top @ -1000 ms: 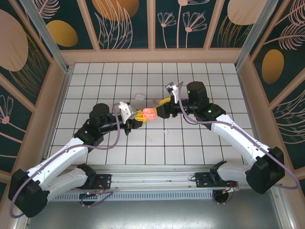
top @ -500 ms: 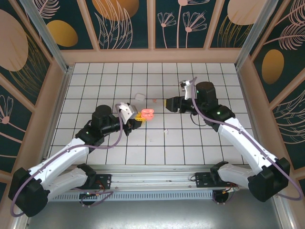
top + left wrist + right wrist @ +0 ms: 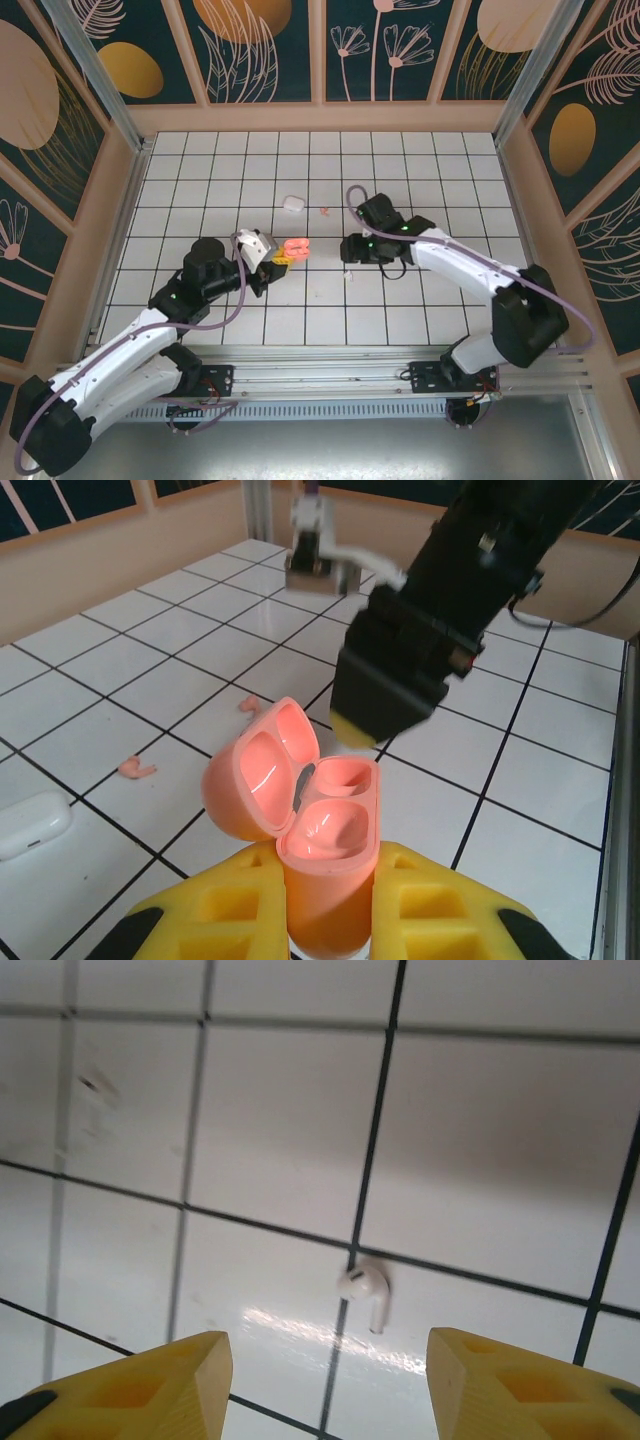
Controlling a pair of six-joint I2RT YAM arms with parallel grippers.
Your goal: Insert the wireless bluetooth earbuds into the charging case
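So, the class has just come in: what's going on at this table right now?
The left arm's fingers grip a salmon-pink plastic charging case, lid open, both wells empty. The right arm's fingers hang open above a small white earbud lying on the white tiled table. Two pink earbuds and a closed white case lie loose farther back.
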